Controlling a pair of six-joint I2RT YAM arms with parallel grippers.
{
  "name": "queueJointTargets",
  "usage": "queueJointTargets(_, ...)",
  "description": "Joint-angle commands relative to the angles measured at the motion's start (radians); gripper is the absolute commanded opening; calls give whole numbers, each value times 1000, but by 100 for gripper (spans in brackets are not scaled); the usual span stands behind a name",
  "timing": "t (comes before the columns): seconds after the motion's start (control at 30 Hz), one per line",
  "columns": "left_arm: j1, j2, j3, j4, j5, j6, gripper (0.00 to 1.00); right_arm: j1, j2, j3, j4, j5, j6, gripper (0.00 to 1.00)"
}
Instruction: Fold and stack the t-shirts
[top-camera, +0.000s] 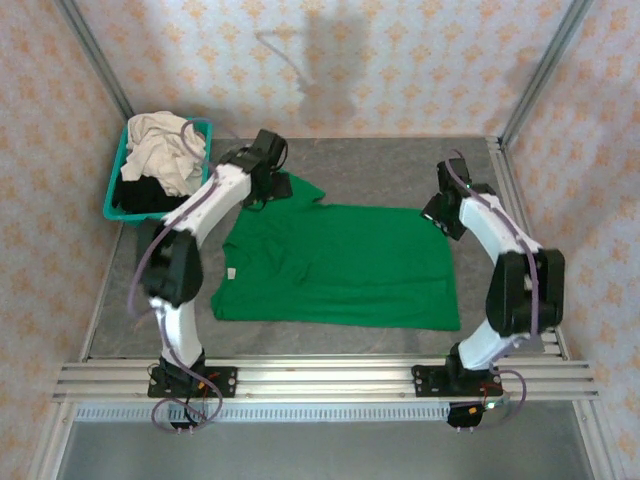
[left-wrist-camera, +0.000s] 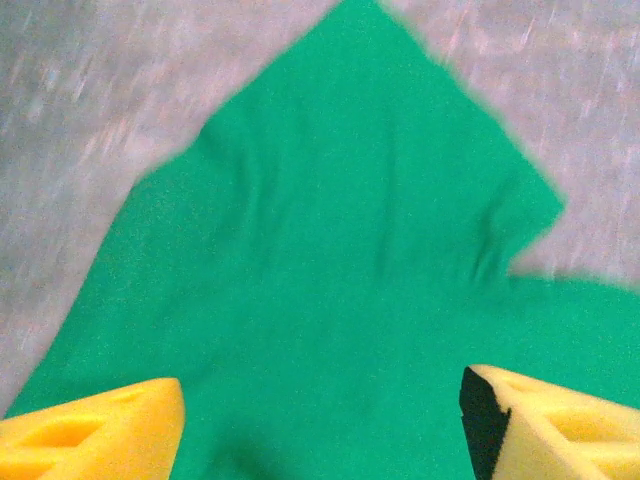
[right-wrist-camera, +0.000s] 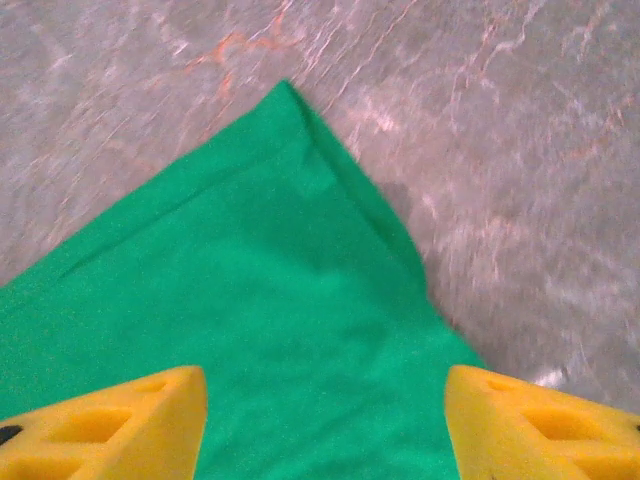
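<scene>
Bright green cloth t-shirt (top-camera: 340, 265) lay flat on grey surface (top-camera: 380, 170), long axis left-right, collar leftward; left pincer (left-wrist-camera: 322, 400) spread over far sleeve, right pincer (right-wrist-camera: 325, 390) spread over far hem corner.

So the bright green cloth t-shirt (top-camera: 340, 265) lies flat in the middle of the grey table (top-camera: 380, 165), neck end left. The teal plastic basket (top-camera: 113, 195) sits at the far left corner, with a cream-white shirt (top-camera: 165, 150) piled on a black shirt (top-camera: 140, 192) inside it. The left pincer (left-wrist-camera: 322, 385) is above the far sleeve, and the right pincer (right-wrist-camera: 325, 372) is above the far right corner.
</scene>
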Motion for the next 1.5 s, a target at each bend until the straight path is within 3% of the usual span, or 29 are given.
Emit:
queueJointTargets(0.0,48,193,250,-114,-41,76,71,-34,99,90,2,15,-65,64)
queueJointTargets(0.13,77,443,596,-192,-46,92,69,-52,213,170,26,2,-97,63)
queueJointTargets(0.23,87,572,750,-177,-36,92,67,-55,285,226,14,7,-101,63)
queueJointTargets(0.6,105,722,788,-48,22,79,69,-57,411,297,27,-33,-99,56)
queueJointTargets(0.77,115,769,796,-30,103,41,58,-59,433,287,25,-26,-85,53)
queueJointTargets(0.83,115,779,797,-33,112,41,47,-62,437,279,28,-41,-76,50)
queueJointTargets(1.07,138,731,802,-78,143,53,0,-74,428,285,36,-84,-73,15)
queueJointTargets(1.27,161,577,779,-111,222,43,0,-75,381,347,-14,-98,-101,0)
queueJointTargets(1.47,173,350,581,-52,300,45,0,-75,293,339,-50,-98,-126,0)
